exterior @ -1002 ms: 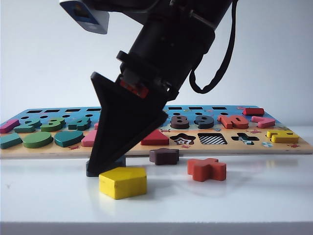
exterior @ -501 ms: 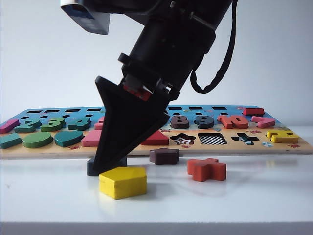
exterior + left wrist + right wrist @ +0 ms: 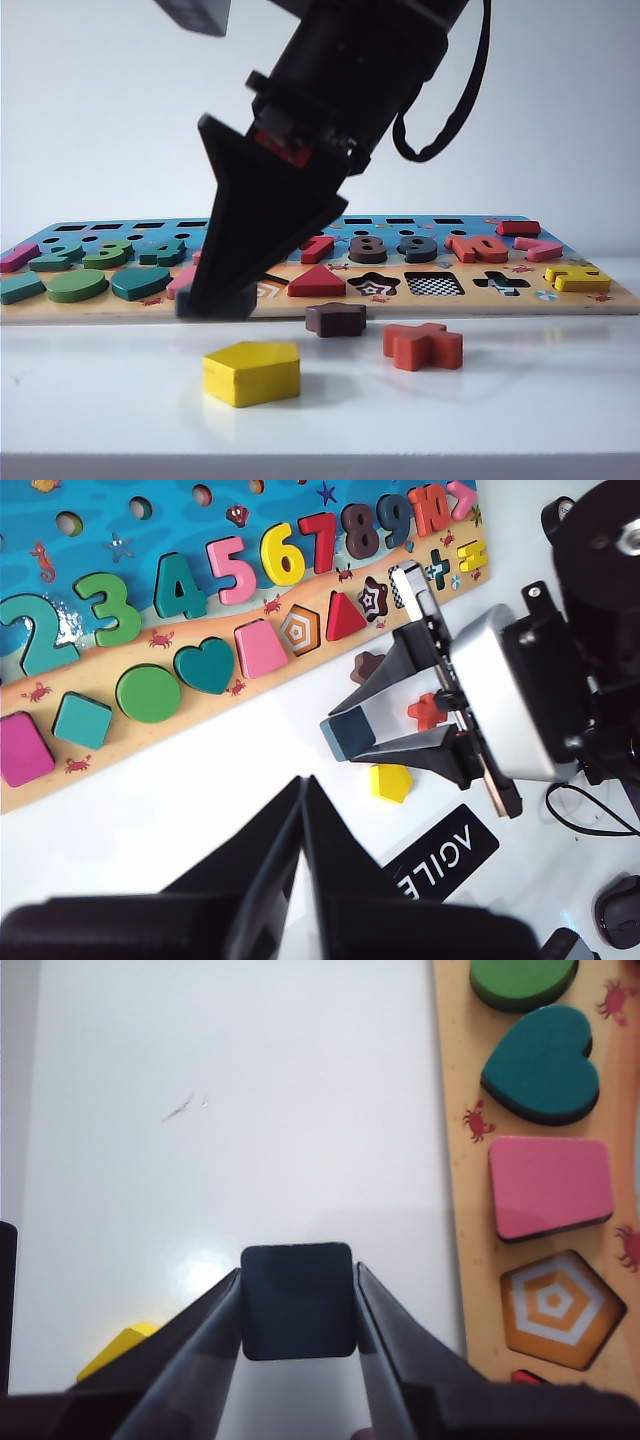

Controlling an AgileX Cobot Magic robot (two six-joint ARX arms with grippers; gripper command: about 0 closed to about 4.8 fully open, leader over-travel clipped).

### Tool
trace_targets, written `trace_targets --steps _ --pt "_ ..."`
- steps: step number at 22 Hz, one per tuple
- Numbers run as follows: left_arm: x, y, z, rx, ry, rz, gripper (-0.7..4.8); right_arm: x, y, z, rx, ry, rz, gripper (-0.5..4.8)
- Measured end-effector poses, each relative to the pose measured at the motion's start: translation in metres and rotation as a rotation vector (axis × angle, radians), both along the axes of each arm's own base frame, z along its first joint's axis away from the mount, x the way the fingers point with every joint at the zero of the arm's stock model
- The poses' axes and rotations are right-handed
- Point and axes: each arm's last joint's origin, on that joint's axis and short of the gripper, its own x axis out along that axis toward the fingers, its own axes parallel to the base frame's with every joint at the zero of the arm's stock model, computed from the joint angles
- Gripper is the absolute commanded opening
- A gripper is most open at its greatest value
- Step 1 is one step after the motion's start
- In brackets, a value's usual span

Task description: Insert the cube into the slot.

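**Right gripper clamped on the cube, clear of the table**

Right gripper (image 3: 298, 1305): your two dark fingers pinch the cube (image 3: 298, 1300) from either side. In the exterior view you see this gripper (image 3: 215, 298) reaching across to the left part of the scene, with the cube (image 3: 222, 303) held off the white table (image 3: 520, 410), in front of the puzzle board's near edge.

Left gripper (image 3: 300, 810): you see it low in its own wrist view, fingers pressed together, nothing between them, well apart from the board.

Slot (image 3: 434, 284): square cutout with a checkerboard floor, on the near row of the puzzle board (image 3: 600, 300), between the star cutout (image 3: 374, 284) and the cross cutout (image 3: 500, 283). It lies well to the right of the held cube.

Loose pieces on the table, for your count:
- yellow pentagon block (image 3: 251, 372), nearest the camera, below the cube and apart from it;
- dark brown star block (image 3: 335, 318), just in front of the board;
- red cross block (image 3: 423, 345), beside the star block.

Pentagon cutout (image 3: 553, 1307): striped floor, open, next to the pink piece (image 3: 550, 1186).
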Motion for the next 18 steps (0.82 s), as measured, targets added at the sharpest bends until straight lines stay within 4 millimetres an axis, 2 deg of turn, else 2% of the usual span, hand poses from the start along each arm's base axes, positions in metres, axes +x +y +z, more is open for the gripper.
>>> trace_targets --steps 7,13,18 --pt "0.0 0.0 0.0 0.0 0.0 0.0 0.17 0.001 -0.014 0.025 0.011 -0.153 -0.015 1.44" --pt "0.0 0.0 0.0 0.0 0.0 0.0 0.17 0.01 -0.042 0.049 -0.029 -0.297 -0.094 1.43" --pt "0.0 0.0 0.0 0.0 0.0 0.0 0.17 0.02 -0.062 0.05 -0.107 -0.311 -0.121 1.41"
